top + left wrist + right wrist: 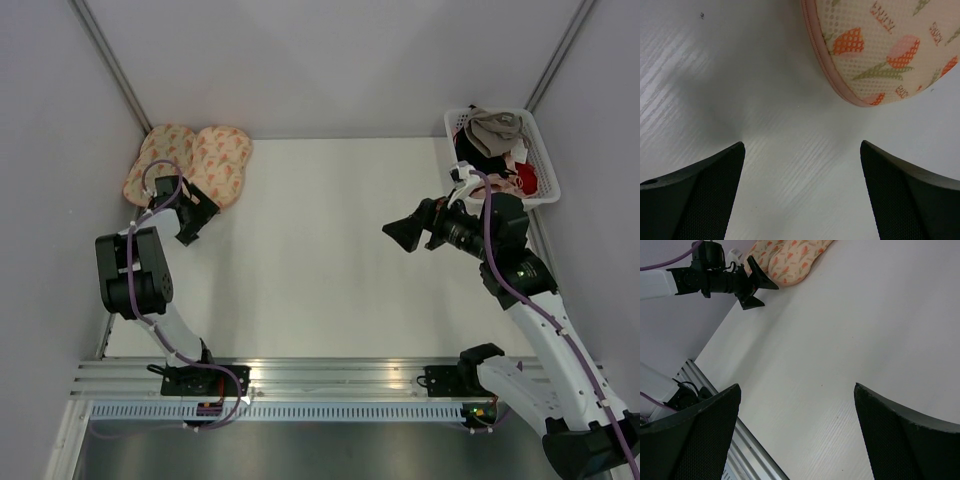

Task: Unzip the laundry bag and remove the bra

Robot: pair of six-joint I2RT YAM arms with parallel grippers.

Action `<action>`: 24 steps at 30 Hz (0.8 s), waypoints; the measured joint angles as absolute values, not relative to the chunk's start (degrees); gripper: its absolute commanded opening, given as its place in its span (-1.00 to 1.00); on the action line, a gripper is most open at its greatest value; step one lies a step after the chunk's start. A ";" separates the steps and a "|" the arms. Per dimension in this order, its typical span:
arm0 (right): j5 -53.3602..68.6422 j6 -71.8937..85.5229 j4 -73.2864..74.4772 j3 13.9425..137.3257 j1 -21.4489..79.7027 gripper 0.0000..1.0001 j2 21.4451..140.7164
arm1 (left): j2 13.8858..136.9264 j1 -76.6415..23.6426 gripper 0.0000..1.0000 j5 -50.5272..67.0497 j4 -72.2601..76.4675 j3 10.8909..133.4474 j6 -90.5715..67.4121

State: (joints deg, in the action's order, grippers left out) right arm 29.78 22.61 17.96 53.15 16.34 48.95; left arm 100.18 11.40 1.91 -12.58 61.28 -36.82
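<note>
The laundry bag [221, 163], a cream-peach pouch with orange-red print, lies at the table's far left. Its pink zip edge shows shut in the left wrist view [875, 55]. It also shows in the right wrist view [799, 259]. My left gripper [188, 236] is open and empty, just in front of the bag's near end and apart from it; bare table lies between its fingers [802, 145]. My right gripper [399, 232] is open and empty above the table's right half, pointing left [795, 386]. No white bra shows; the bag's inside is hidden.
The bag's left lobe lies near the left wall. A white plastic basket [541, 150] at the far right holds beige-grey, pink and dark garments. A metal rail [330, 375] runs along the near edge.
</note>
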 measured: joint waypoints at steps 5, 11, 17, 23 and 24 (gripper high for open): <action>29.54 22.52 18.13 53.15 16.34 0.96 49.82 | 102.85 11.40 0.99 3.99 -5.67 59.92 -37.71; 29.50 22.50 18.37 52.90 16.34 0.96 50.74 | 106.69 11.53 0.99 7.22 4.38 60.29 -39.27; 29.41 22.24 19.16 52.84 16.34 0.96 50.76 | 111.28 11.55 0.50 12.01 12.03 62.22 -43.86; 28.60 21.65 20.27 52.69 16.34 0.93 50.61 | 116.33 11.66 -0.66 19.51 14.72 63.81 -48.88; 28.60 21.61 20.25 52.56 16.34 0.92 50.61 | 116.86 11.70 -0.79 21.43 14.81 63.94 -49.82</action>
